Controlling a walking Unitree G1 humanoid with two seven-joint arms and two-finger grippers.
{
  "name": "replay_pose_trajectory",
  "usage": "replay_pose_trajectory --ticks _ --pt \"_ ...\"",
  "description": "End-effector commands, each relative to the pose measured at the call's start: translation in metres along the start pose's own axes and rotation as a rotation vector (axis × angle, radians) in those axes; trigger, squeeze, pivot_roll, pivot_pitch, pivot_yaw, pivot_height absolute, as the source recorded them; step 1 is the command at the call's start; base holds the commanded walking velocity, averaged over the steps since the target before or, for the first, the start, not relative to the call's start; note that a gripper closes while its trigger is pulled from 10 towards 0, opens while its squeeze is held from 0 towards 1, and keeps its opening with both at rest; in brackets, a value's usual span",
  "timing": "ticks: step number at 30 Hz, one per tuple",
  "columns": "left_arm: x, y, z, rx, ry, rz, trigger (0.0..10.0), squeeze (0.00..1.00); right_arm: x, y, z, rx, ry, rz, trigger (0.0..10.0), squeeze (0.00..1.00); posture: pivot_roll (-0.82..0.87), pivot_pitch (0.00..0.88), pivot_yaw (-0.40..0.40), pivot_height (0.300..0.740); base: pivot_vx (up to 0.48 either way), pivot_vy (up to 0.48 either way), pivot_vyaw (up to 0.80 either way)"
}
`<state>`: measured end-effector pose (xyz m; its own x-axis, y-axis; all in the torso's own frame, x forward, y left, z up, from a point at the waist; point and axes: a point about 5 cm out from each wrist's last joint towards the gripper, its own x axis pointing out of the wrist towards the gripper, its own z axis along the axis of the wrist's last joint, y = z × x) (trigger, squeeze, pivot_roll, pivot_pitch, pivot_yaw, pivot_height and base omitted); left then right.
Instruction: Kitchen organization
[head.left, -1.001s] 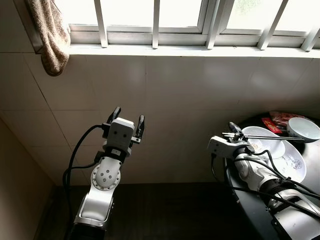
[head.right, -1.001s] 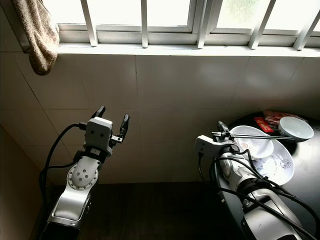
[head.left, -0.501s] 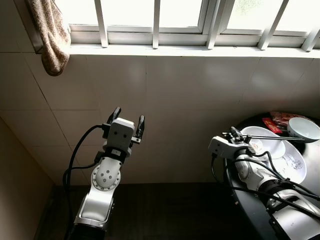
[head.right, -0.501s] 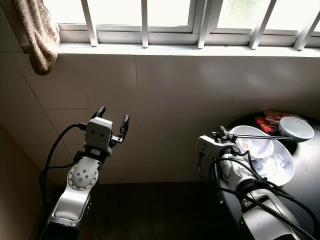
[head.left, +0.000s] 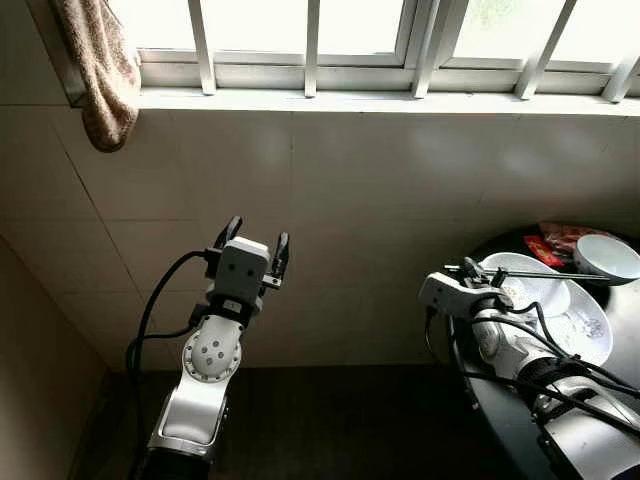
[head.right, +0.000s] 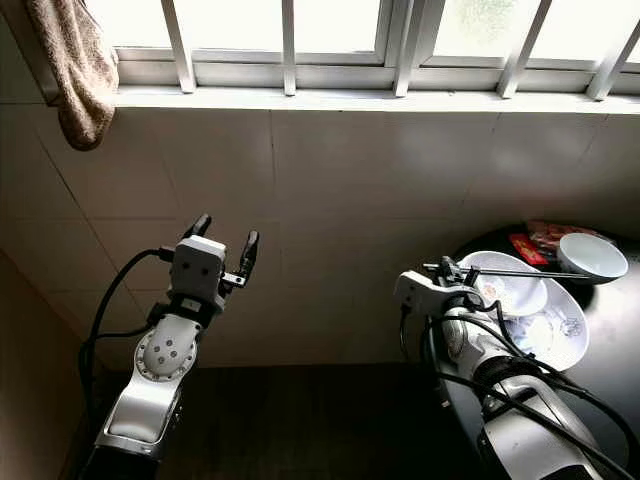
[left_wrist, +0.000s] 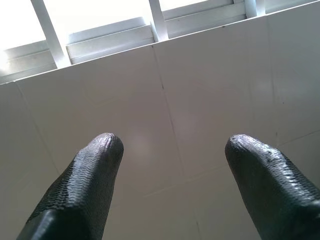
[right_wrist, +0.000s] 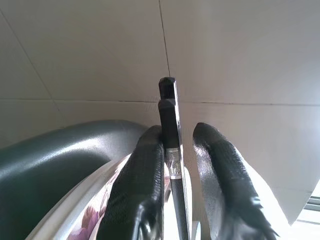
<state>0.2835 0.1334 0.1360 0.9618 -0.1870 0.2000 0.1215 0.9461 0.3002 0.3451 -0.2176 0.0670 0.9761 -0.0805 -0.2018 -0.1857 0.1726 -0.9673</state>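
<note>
Holding a pair of dark chopsticks (head.right: 515, 272) by one end, the right gripper (head.right: 449, 269) sits at the near left edge of a stack of dishes on the right of the scene. In the right wrist view its fingers (right_wrist: 142, 185) are drawn nearly together, with the stacked sticks pressed against one pad and a narrow gap showing on the other side.

The chopsticks run roughly level to the right, over a white floral bowl (head.right: 510, 285) and toward a smaller white bowl (head.right: 592, 256) at the far right. The floral bowl sits in a wide plate (head.right: 560, 345) on a dark round table (head.right: 610, 385). Whether the far tips touch the small bowl cannot be told. A red packet (head.right: 522, 246) lies just beyond the bowls.

Compared with a second ago, the right gripper has drawn slightly toward the dishes and the sticks sit a little lower across the floral bowl. I judge this a carry or placement step in progress, with the utensil not yet set down.

The left gripper (head.left: 255, 245) is raised toward the tiled wall (head.left: 380, 200) below the window (head.left: 320, 40), fingers spread wide with nothing between them, unmoved over the interval. A cloth (head.left: 100, 70) hangs at the far left.
</note>
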Motion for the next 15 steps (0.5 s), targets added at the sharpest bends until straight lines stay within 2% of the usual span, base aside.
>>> replay_pose_trajectory --ticks 1,3,5,6,15 --pt "-0.0007 -0.0031 0.0004 0.002 0.004 -0.015 10.0 0.00 0.0019 -0.0051 -0.0015 -0.012 0.007 -0.012 9.3 0.00 0.11 0.000 -0.061 0.740 0.000 0.000 0.00" --pt "-0.0008 -0.0031 0.0002 0.002 0.004 -0.016 10.0 0.00 0.0016 -0.0036 -0.0012 -0.015 0.006 0.000 2.8 0.00 0.11 0.000 -0.061 0.740 0.000 0.000 0.00" --pt "-0.0008 -0.0031 0.0002 0.002 0.004 -0.016 10.0 0.00 0.0015 -0.0030 -0.0010 -0.015 0.006 0.003 2.8 0.00 0.11 0.000 -0.061 0.740 0.000 0.000 0.00" --pt "-0.0008 -0.0031 0.0001 0.002 0.005 -0.016 10.0 0.00 0.0015 -0.0027 -0.0009 -0.018 0.005 0.006 0.0 0.00 0.11 0.000 -0.061 0.740 0.000 0.000 0.00" --pt "-0.0008 -0.0036 -0.0010 0.001 0.011 -0.016 10.0 0.00 0.0012 -0.0011 -0.0025 -0.051 0.014 0.024 0.0 0.00 0.11 0.000 -0.063 0.740 0.000 0.000 0.00"
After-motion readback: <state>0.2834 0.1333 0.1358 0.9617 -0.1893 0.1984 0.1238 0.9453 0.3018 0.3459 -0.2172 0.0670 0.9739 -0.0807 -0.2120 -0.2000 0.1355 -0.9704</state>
